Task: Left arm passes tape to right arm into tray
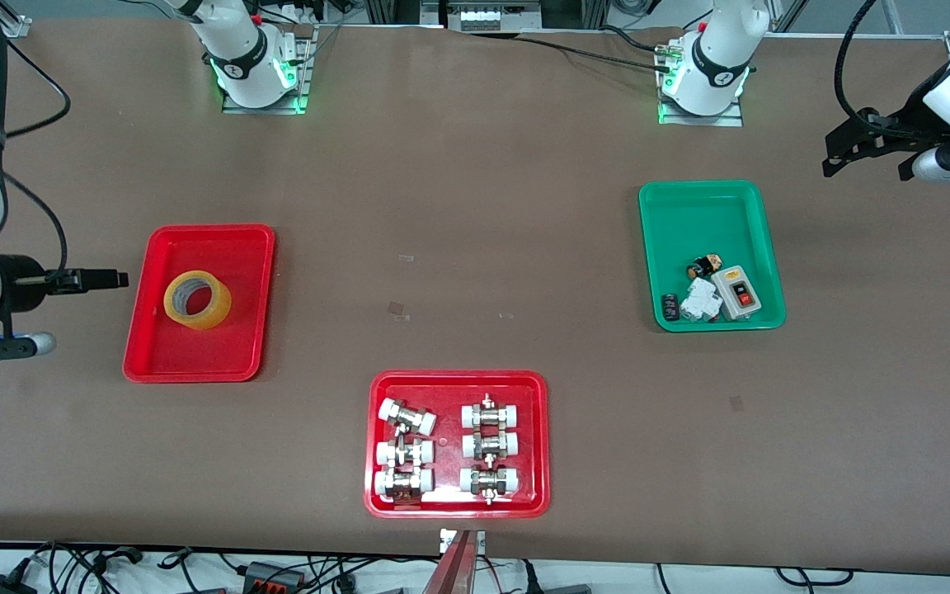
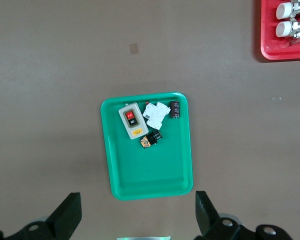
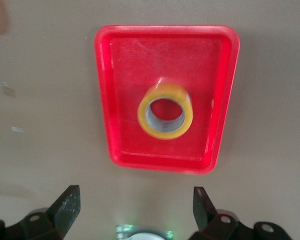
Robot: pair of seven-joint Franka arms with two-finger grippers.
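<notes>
**Tape's sitting in the red tray, both end effectors empty**

The tape point(image 1: 198, 299) is lying flat in the plain red tray point(image 1: 252, 247), w/ its hole facing up, roughly mid-floor and a bit toward the edge farthest from the front cam. Nothing's touching it. Right wrist view is showing the same thing: the roll point(image 3: 165, 111) is resting on the tray floor point(image 3: 120, 75), clear of the walls.

The right end effector point(image 1: 116, 280) is hanging over bare tabletop point(image 1: 475, 206) just beside that tray, at the right arm's end, pointing sideways at it. In its wrist view the fingers point(image 3: 65, 207) are standing wide apart w/ nothing between them.

The left end effector point(image 1: 834, 161) is hovering up over the tabletop at the left arm's end, near the green tray point(image 1: 706, 198). Its wrist cam is looking straight down at the green tray point(image 2: 150, 180), and its fingers point(image 2: 67, 212) are also spread wide & gripping nothing.

The green tray is holding a few small bits: a grey switch box w/ red and black buttons point(image 1: 736, 291), a white part point(image 1: 700, 300) & a couple of small dark pieces, all bunched at the end nearer the front cam.

A second red tray point(image 1: 537, 388) is sitting nearest the front cam, btw the other two, filled w/ white-capped metal fittings point(image 1: 407, 417) in two columns.
</notes>
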